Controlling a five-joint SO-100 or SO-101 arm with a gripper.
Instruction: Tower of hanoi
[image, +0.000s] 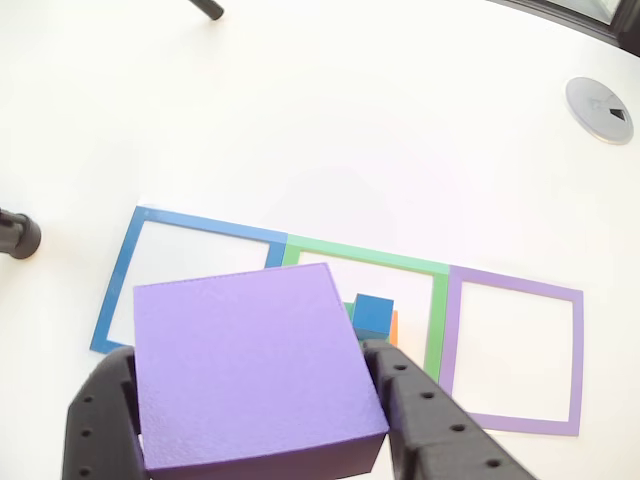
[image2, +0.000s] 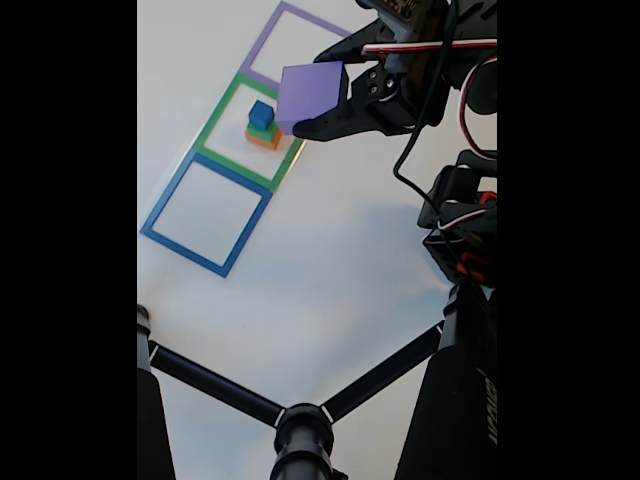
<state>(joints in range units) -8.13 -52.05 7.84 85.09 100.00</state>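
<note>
In the other view, our tool (image: 255, 400) is closed on the big purple block (image: 255, 375), with one black finger (image: 100, 420) at 9 o'clock of the block and one at 3 o'clock, both touching its sides. Past the block, at 2 o'clock of it, we see the small blue cube (image: 373, 313) and a thin bit of the orange block (image: 394, 327) inside the green tape square (image: 437, 310), between the blue tape square (image: 115, 280) and the purple tape square (image: 575, 360). In the fixed view, we hold the purple block (image2: 312, 92) up off the white table (image2: 330, 250), just at 2 o'clock of the little stack. Here we can see the whole stack: blue cube (image2: 262, 113) on the green block (image2: 262, 130) on the orange block (image2: 263, 140). We think three blocks are stacked and the big one has yet to find its square, so the tower is not built.
</note>
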